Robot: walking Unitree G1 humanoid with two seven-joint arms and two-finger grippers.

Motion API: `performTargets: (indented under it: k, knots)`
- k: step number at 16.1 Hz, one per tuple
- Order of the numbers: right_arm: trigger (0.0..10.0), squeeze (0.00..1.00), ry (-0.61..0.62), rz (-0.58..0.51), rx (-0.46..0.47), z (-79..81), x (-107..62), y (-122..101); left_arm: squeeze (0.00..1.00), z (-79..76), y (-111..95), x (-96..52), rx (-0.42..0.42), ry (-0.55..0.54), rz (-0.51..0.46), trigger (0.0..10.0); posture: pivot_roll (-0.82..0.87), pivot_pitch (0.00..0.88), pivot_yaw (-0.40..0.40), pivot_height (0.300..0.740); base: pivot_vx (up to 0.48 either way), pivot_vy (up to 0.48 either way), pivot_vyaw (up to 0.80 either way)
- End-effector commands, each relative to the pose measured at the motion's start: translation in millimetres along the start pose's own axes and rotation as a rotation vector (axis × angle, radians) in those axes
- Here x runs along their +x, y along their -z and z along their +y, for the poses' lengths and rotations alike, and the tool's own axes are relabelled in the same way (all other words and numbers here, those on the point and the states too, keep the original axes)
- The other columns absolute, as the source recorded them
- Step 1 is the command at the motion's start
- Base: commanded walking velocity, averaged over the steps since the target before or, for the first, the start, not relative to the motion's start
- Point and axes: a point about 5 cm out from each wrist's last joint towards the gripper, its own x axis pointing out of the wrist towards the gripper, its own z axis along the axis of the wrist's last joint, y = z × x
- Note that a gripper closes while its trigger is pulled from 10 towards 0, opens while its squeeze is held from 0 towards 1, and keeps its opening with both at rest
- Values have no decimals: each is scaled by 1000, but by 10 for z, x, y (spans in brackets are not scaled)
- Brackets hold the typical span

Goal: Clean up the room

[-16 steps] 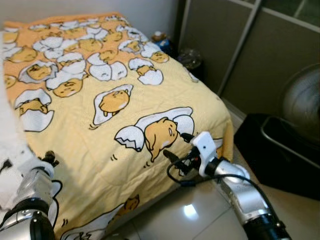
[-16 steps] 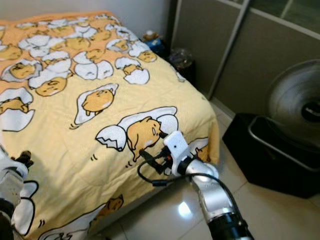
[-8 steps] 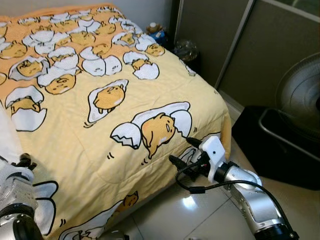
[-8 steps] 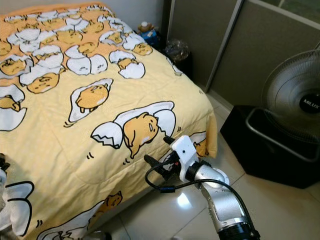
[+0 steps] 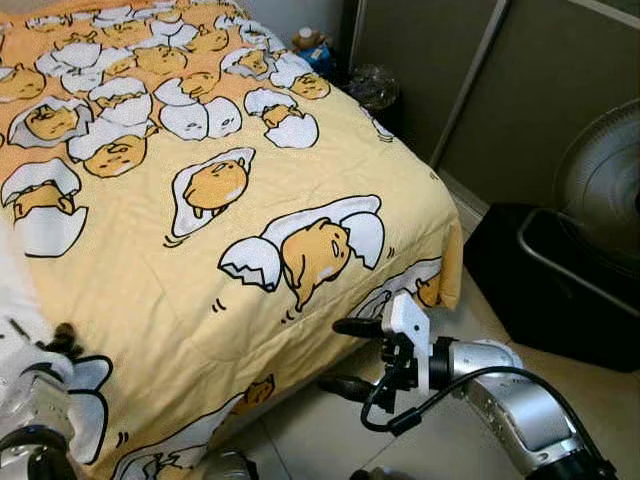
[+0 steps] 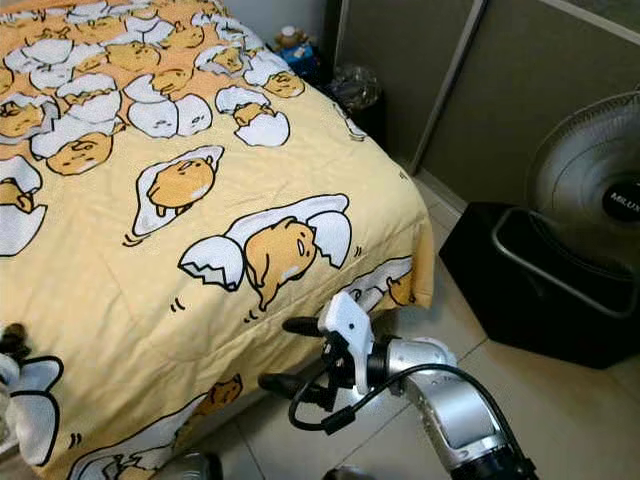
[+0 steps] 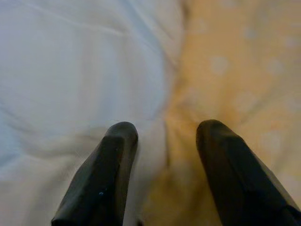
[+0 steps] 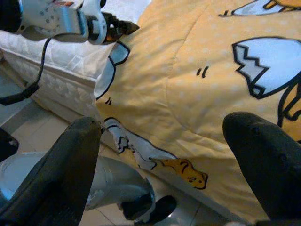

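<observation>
- The room's bed carries a yellow blanket [image 5: 200, 200] printed with cartoon eggs, spread flat over most of the mattress and hanging over the foot edge toward the tiled floor [image 5: 330, 440].
- Nearest the robot, the right gripper [image 5: 345, 355] hangs beside the blanket's hanging edge, its two black fingers spread wide and holding nothing.
- The left gripper [image 7: 164, 136] rests at the bed's near left corner, fingers parted, where the yellow cloth meets a white sheet [image 7: 70, 70]; it grips neither.
- As a judgement, the bed looks close to made: the blanket lies smooth, though the near left corner leaves white sheet uncovered and seems to want a final tug.
- Farther off, a black box [image 6: 530, 290] and a standing fan [image 6: 590, 190] sit on the floor to the right of the bed.
- Farthest back, a small stuffed toy [image 5: 310, 42] and a dark bin [image 5: 372, 90] stand in the corner past the head of the bed; these may be what is left to tidy.
- The right wrist view adds the left arm [image 8: 61, 21] lying along the white mattress side and the blanket's lower hem; the head views add the far corner clutter and the fan.
- The left wrist view gives the close seam of white and yellow cloth.
</observation>
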Motion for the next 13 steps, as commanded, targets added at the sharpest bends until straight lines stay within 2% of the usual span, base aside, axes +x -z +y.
performTargets:
  k: [1,2,5,6,7,8,9,11,13]
  knots:
    - [10000,0,41,-19,-18,-70,-47,-56,0,-75,117,-19,-60,112,45,10000,-84,112,-41,740,0,0,0]
    - [10000,0,53,-33,-13,-88,-51,-77,0,-173,97,-21,-103,232,20,10000,-75,103,-45,740,0,0,0]
    - [10000,0,50,-40,-3,-89,-49,-81,0,-222,27,-39,-144,352,-29,10000,-62,85,-46,740,0,0,0]
    - [10000,0,47,-38,-1,-90,-45,-67,0,-243,25,-85,-119,475,-22,10000,-57,78,-44,740,0,0,0]
    - [10000,0,47,-37,-2,-90,-47,-64,0,-248,26,-99,-101,504,-21,10000,-57,78,-44,740,0,0,0]
    - [10000,0,50,-37,-5,-95,-52,-58,0,-244,6,-125,-37,540,-31,10000,-51,69,-39,740,0,0,0]
    - [10000,0,52,-37,-6,-96,-54,-56,0,-245,-5,-137,-10,559,-32,10000,-50,68,-39,740,0,0,0]
    - [10000,0,61,-37,-11,-104,-59,-49,0,-229,-85,-182,168,574,-78,10000,-42,59,-29,740,0,0,0]
    - [10000,0,79,-48,-14,-109,-69,-50,0,-255,-249,-254,181,591,-186,10000,-36,52,-24,740,0,0,0]
